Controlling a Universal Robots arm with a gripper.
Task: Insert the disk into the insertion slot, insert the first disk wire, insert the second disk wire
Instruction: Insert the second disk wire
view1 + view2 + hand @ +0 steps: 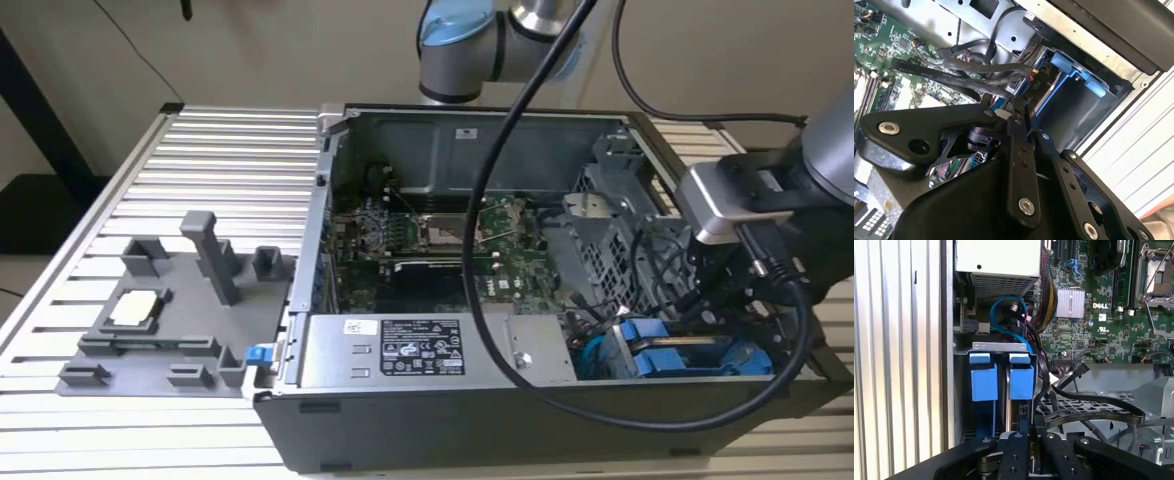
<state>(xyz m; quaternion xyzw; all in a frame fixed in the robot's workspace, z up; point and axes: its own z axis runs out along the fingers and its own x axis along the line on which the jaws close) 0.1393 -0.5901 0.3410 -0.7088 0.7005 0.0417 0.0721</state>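
while the gripper is lowered at the insertion slot, its jaws are seen pressed together on the end of a black disk wire, at the disk, which is stood on edge in the cage. a stiff, fairly heavy, shock-sensitive drive is judged; its blue carrier edges are best gripped.

From the exterior view we look down at a slant on the open computer case, far enough back to take in the ribbed counter around it, with the arm entering at the upper right of the frame. In both wrist views we sit close behind the tool, peering into the case. They share the blue drive carriers and the green motherboard, seen from opposite sides.
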